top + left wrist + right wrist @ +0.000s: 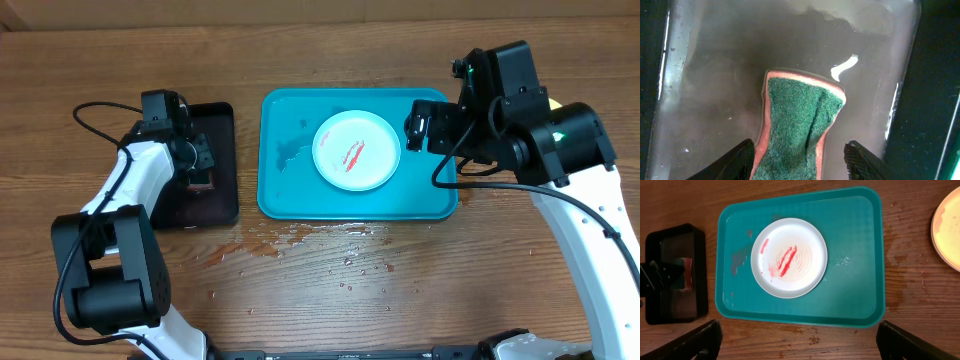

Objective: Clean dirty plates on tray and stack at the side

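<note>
Sponge pickup step: your left gripper [799, 145] open astride the sponge [800, 110], right gripper [800, 330] open above the tray [290, 190] holding the smeared white plate [357, 150]; next, close on the sponge and lift.

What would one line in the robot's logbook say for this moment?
left gripper: open, straddling sponge in black tray | right gripper: open, above turquoise tray | white plate: on turquoise tray, red smears, uncleaned
</note>
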